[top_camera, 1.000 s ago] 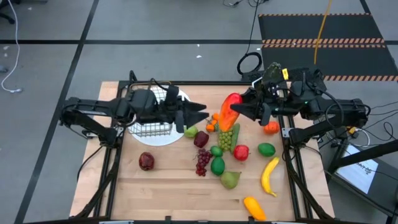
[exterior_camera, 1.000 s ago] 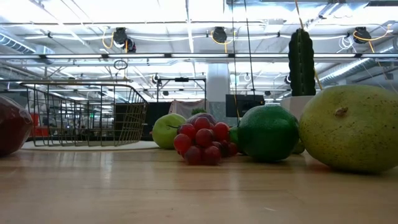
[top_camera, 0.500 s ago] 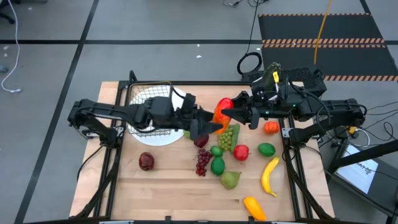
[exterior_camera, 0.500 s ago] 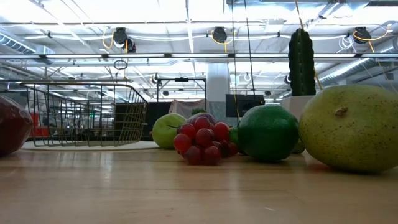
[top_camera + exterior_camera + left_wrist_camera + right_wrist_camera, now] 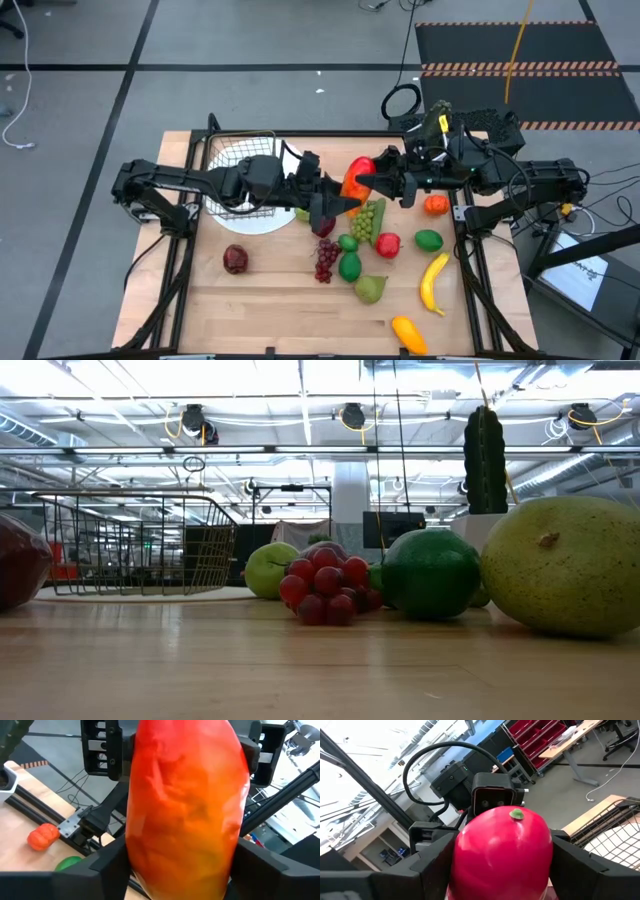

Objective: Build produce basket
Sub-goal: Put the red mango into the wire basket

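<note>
A red-orange fruit [image 5: 357, 180] hangs above the middle of the table between my two grippers. My right gripper [image 5: 374, 181] reaches it from the table's right and is shut on it. My left gripper [image 5: 338, 196] reaches it from the table's left, its fingers against the fruit's sides. The wire basket [image 5: 240, 172] stands on a white plate [image 5: 268, 220] at the far left, under my left arm. More produce lies on the table to the right of the basket: green grapes [image 5: 365, 221], a red apple [image 5: 387, 243], limes [image 5: 349, 266], a pear [image 5: 370, 289], a banana [image 5: 433, 282]. My left gripper pinches the fruit's two sides [image 5: 142, 865] between its two fingers [image 5: 107, 867], coming level from the table's left. The fruit is clear of the table. My right gripper pinches the same fruit by its two sides [image 5: 465, 870] between its fingers [image 5: 422, 870], level from the table's right. The fruit's end with the green stem spot [image 5: 516, 813] is turned toward this wrist.
Red grapes [image 5: 326, 258] and a dark red apple [image 5: 235, 259] lie nearer the front. An orange fruit [image 5: 408, 333] sits at the near edge, a small orange one [image 5: 435, 205] by the right arm. The cactus pot [image 5: 438, 116] stands at the far right.
My left gripper has moved toward the table's right and slightly down, up to the fruit, and its fingers have come onto the fruit's sides. My right gripper has carried the fruit a little toward the table's left to meet it.
</note>
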You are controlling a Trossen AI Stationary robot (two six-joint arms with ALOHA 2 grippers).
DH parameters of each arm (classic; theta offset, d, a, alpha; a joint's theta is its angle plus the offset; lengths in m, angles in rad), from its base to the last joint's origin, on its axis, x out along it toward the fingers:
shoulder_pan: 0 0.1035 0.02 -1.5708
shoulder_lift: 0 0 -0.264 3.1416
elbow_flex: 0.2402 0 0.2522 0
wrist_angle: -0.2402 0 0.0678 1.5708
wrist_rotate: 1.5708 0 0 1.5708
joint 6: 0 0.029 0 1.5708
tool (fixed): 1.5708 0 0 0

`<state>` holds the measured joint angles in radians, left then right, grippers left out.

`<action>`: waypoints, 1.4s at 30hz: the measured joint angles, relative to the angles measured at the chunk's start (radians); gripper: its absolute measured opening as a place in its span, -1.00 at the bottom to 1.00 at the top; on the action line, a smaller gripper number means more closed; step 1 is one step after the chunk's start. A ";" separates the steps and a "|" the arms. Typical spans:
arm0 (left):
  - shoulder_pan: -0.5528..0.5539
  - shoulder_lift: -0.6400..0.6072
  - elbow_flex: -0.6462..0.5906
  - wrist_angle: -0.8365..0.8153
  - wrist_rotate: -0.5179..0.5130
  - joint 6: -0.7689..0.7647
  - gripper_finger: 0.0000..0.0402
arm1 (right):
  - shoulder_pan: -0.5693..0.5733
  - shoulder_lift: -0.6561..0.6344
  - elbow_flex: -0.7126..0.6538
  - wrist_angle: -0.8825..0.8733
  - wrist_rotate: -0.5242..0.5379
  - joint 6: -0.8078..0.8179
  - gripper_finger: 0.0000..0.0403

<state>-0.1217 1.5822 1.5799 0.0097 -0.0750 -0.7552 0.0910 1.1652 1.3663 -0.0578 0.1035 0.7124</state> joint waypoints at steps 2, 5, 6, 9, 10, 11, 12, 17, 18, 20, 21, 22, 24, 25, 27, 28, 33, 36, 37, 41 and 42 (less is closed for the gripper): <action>0.003 -0.004 0.000 -0.001 0.000 -0.005 0.28 | 0.000 0.000 0.000 0.002 0.000 0.001 0.33; 0.006 -0.005 0.000 0.001 0.002 -0.009 0.30 | 0.000 -0.009 0.000 -0.002 0.000 -0.001 0.36; 0.005 -0.010 0.000 -0.001 0.004 -0.005 0.33 | 0.000 -0.011 0.000 -0.003 0.000 -0.005 0.39; 0.006 -0.024 0.000 0.000 0.002 0.005 0.45 | 0.000 -0.039 0.000 -0.005 0.000 -0.042 0.52; 0.006 -0.037 0.002 -0.002 0.003 0.013 0.48 | 0.000 -0.053 0.000 -0.001 0.000 -0.053 0.57; 0.005 -0.050 0.002 -0.014 0.003 0.024 0.48 | 0.000 -0.063 0.000 0.001 0.002 -0.063 0.61; 0.005 -0.056 0.002 -0.011 0.003 0.035 0.48 | 0.000 -0.073 0.001 0.002 0.005 -0.075 0.65; 0.017 -0.098 0.001 -0.040 0.004 0.098 0.32 | 0.000 -0.116 0.000 -0.006 0.058 -0.140 0.75; 0.022 -0.116 0.001 -0.063 0.004 0.110 0.29 | 0.000 -0.126 0.000 -0.002 0.060 -0.154 0.76; 0.028 -0.157 0.001 -0.132 0.001 0.129 0.28 | 0.000 -0.146 0.000 0.001 0.066 -0.178 0.75; 0.035 -0.167 0.002 -0.152 -0.007 0.129 0.28 | 0.000 -0.156 0.000 -0.003 0.077 -0.188 0.75; 0.042 -0.181 0.004 -0.182 -0.016 0.127 0.30 | 0.000 -0.162 0.000 -0.008 0.080 -0.200 0.75; 0.052 -0.222 0.000 -0.291 -0.037 0.126 0.38 | 0.000 -0.171 0.000 -0.017 0.079 -0.209 0.75; 0.059 -0.230 0.000 -0.318 -0.053 0.128 0.41 | 0.000 -0.177 0.000 -0.034 0.080 -0.213 0.75; 0.074 -0.262 0.002 -0.393 -0.094 0.134 0.47 | 0.000 -0.188 0.000 -0.048 0.080 -0.241 0.75; 0.079 -0.283 0.000 -0.457 -0.115 0.141 0.49 | 0.000 -0.192 0.000 -0.058 0.080 -0.258 0.75; 0.131 -0.340 0.001 -0.775 -0.261 0.116 0.43 | 0.000 -0.210 0.000 -0.154 0.092 -0.305 0.75; 0.182 -0.349 0.000 -0.985 -0.294 0.063 0.34 | 0.000 -0.214 0.000 -0.199 0.163 -0.333 0.75; 0.199 -0.351 0.000 -1.045 -0.295 0.052 0.31 | 0.000 -0.218 0.000 -0.214 0.189 -0.336 0.75; 0.271 -0.344 0.001 -1.250 -0.301 0.029 0.30 | 0.000 -0.221 0.000 -0.240 0.282 -0.363 0.75; 0.289 -0.337 0.001 -1.281 -0.310 0.032 0.33 | 0.000 -0.221 0.000 -0.242 0.310 -0.382 0.75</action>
<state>0.1673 1.2451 1.5810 -1.2712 -0.3853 -0.7227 0.0906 0.9443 1.3659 -0.2996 0.4130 0.3307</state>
